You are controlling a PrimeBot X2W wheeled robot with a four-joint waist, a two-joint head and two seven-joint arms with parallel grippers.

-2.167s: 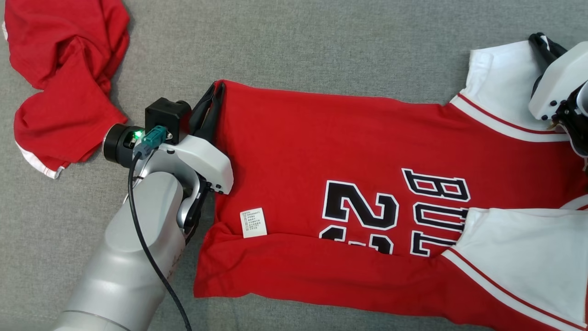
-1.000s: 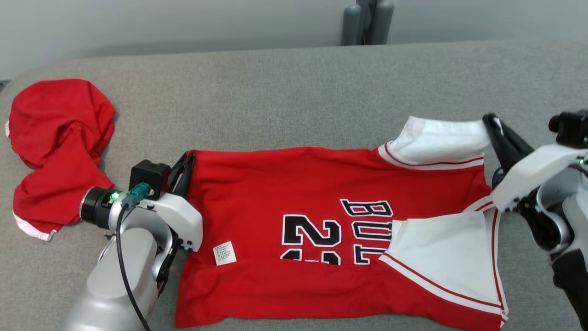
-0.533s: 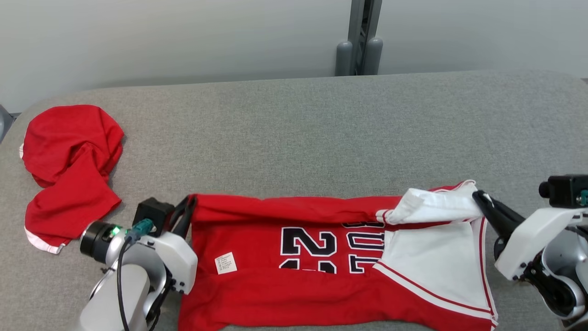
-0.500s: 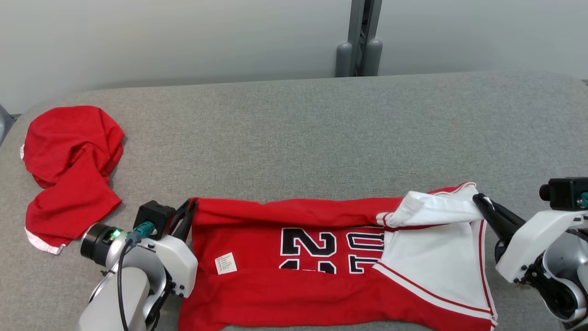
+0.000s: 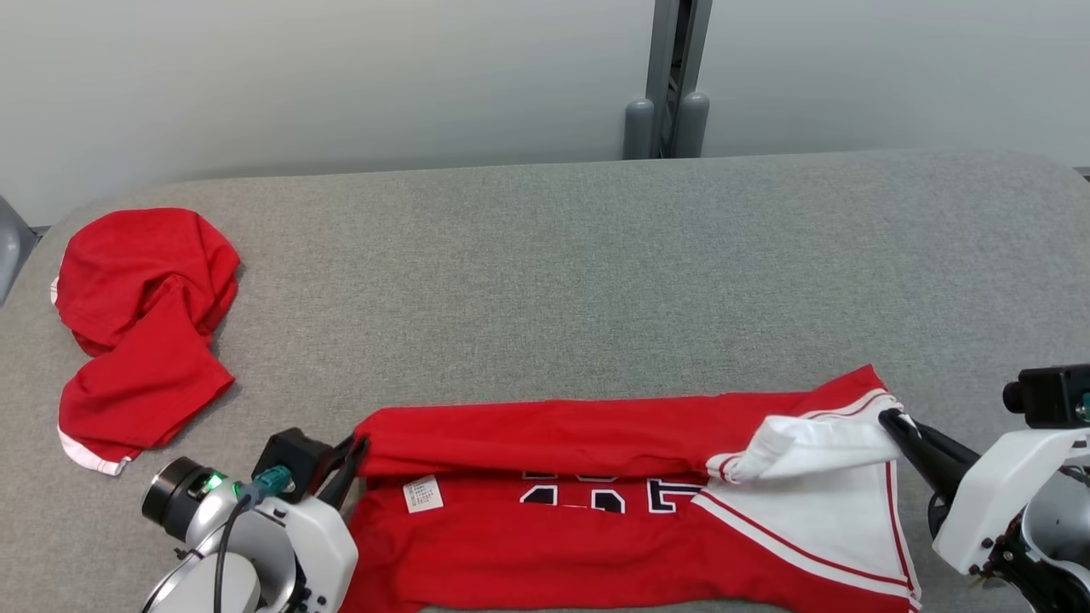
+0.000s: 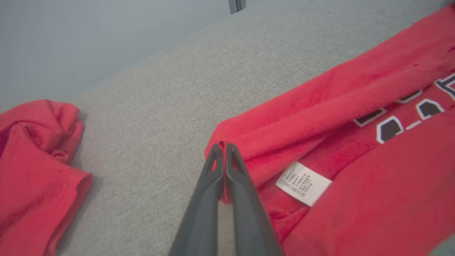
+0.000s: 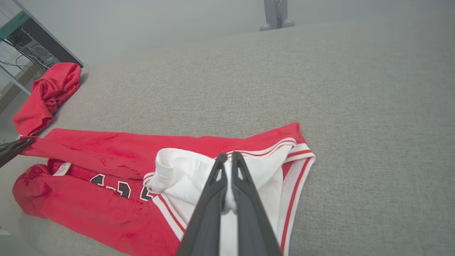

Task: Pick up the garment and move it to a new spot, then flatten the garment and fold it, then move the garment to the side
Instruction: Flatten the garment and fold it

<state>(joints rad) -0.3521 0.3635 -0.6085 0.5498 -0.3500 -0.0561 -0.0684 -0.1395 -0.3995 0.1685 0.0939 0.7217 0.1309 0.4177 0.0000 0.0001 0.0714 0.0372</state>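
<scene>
Left fingers [image 6: 213, 167] are pressed together, pinching the far hem corner of the red basketball jersey [image 5: 545, 553], which has white sleeves and black-and-white print. Right fingers [image 7: 217, 174] are closed the same way, clamped on the bunched white sleeve [image 7: 174, 174] at the shoulder end.

Change over the last second: both arms have dragged the far long edge toward the robot. The far half is now rolled over the chest. The number and lettering were only partly covered before; now only their bottom slivers [image 5: 588, 502] poke out under the flap. The camera tilted up too, so ignore the overall shift, but the fold itself is real.

My read: flattening is done and the lengthwise fold is mid-way. The near long edge already looks turned in. Both corners are in grip and the flap isn't laid flat yet, so the release is pending.

Orientation: the long axis runs left-right across the grey fabric-covered worktop [image 5: 545, 281]. The hem and small white care label [image 5: 423, 494] point to the robot's left, the sleeves and collar end to its right. The jersey sits on the side of the worktop nearest the robot. A crumpled red cloth [image 5: 140, 332] lies well apart, far left.
</scene>
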